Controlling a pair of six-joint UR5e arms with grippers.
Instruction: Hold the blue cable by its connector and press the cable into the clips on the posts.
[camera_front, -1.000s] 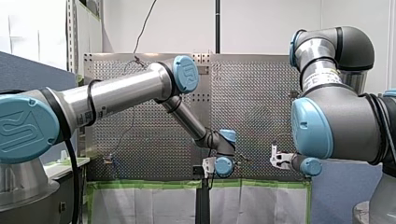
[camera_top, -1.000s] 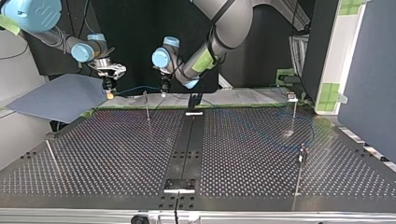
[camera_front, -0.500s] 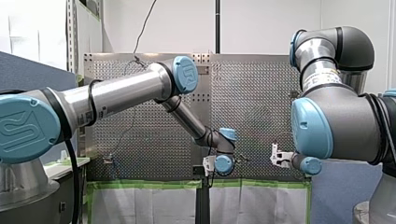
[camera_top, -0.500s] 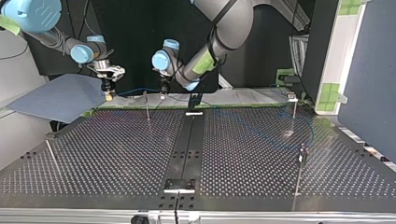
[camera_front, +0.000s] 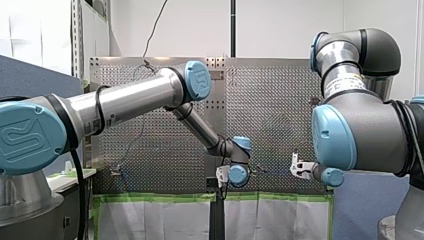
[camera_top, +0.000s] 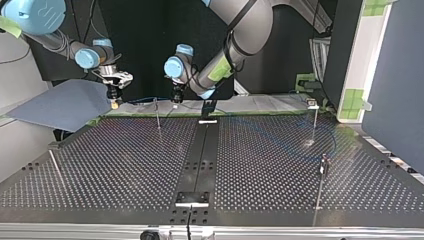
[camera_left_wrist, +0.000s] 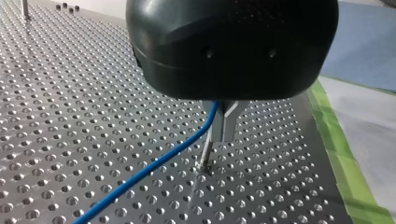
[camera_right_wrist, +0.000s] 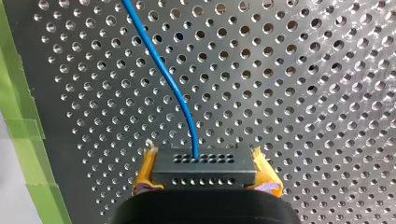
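My right claw (camera_top: 114, 102) has edged slightly toward the top view's left since a second ago, away from my left claw (camera_top: 176, 96), whose wrist has barely shifted. Nearest the camera in the top view, a tall post (camera_top: 320, 182) stands at the right side of the table (camera_top: 125, 170). Further back, a second post (camera_top: 158, 116) rises between the two claws across the view. Both claws hang at the far edge, and the blue cable (camera_top: 142, 97) is only a faint line between them.

The wrist views show the grips, which that view does not. In the right wrist view the yellow pads (camera_right_wrist: 145, 171) are clamped on a black connector (camera_right_wrist: 204, 170). The cable leaves the connector's face and runs away over the holes, beside green tape (camera_right_wrist: 18, 107). In the left wrist view the metal fingers (camera_left_wrist: 226, 123) are pinched on the cable just above a small post (camera_left_wrist: 204, 154). In the front view the connector cannot be made out.
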